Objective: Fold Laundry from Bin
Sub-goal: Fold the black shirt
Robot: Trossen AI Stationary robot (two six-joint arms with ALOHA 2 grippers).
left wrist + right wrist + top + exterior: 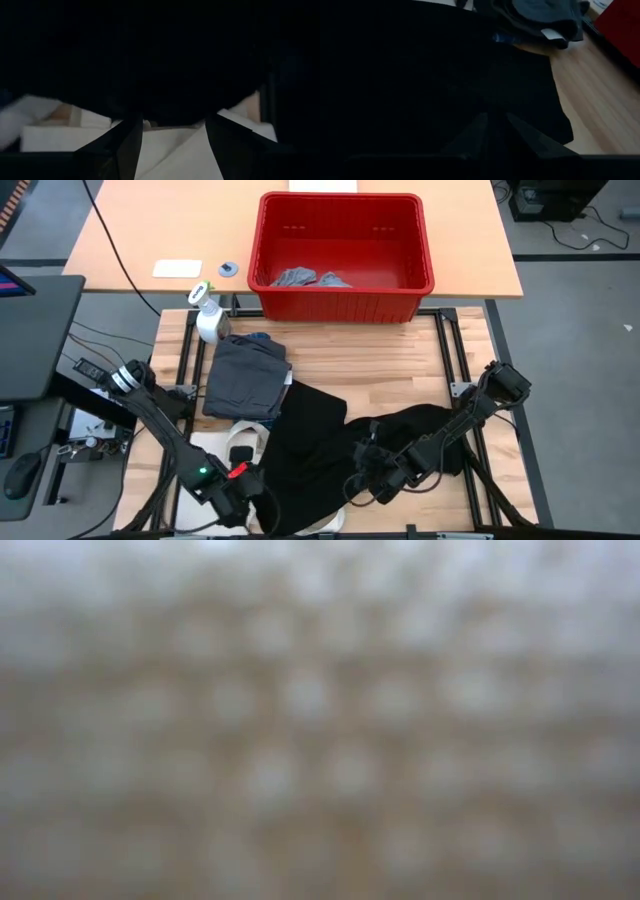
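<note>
Two end effectors work the large black garment (320, 430) spread on our wooden counter (400, 370). Our left end effector (240, 490) sits at its near edge, fingers parted. Our right end effector (375, 475) pinches the black cloth. Small grey pieces (300, 278) lie in the red bin (345, 255); a folded dark grey piece (245, 375) rests alongside.

Overhead view straight down on table (400, 380) and both arms, low view blurred out by something close, both wrist views pressed near black garment (320, 430), right wrist view sharing folded dark grey piece (540, 15) with overhead.
</note>
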